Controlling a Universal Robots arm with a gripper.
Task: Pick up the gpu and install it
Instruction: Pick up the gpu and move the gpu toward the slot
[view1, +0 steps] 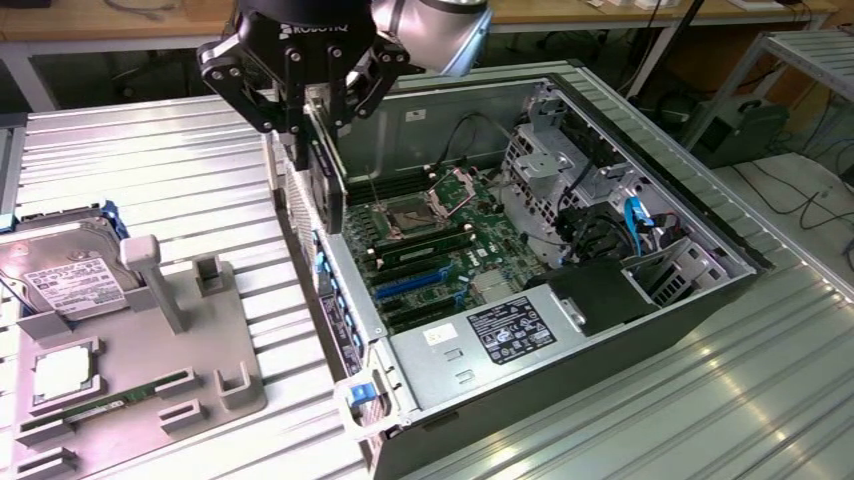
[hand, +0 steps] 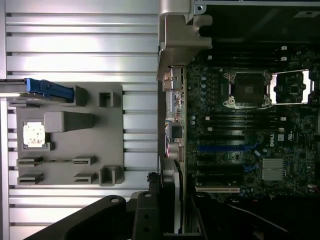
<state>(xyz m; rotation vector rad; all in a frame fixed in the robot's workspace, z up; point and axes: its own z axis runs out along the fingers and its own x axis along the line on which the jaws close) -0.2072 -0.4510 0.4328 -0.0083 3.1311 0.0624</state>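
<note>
Black and reaching down from above, the end effector (view1: 318, 112) has its fingers closed partway, pinching the gpu (view1: 330, 165) by its upper edge. The gpu hangs upright between them, clear of the tabletop (view1: 160, 170), with its thin edge turned toward the exterior view. It sits over the rear wall of the open case (view1: 534, 415), just above the near edge of the motherboard (view1: 441, 255). We cannot tell whether its lower end touches the case wall. In the wrist view the card runs along that same wall, beside the board.

Below and just beside the gpu, the blue slots (view1: 407, 283) on the motherboard lie bare. Further along the board, an open processor socket (view1: 400, 215) sits next to them. A silver power supply (view1: 514, 335) with a dark label fills the case corner nearest the tabletop's front edge. Blue cables (view1: 627, 225) hang at the case's far side, toward the exterior view's right.

The case lies on its side across the middle of the ribbed metal tabletop. Close beside it, toward the tabletop's edge on the exterior view's left, rests a grey tray (view1: 200, 340). The tray carries a hard drive (view1: 60, 280) with a white label, a square chip (view1: 60, 372) and a green memory stick (view1: 114, 405). Several of its slots nearest the case stand unfilled.
</note>
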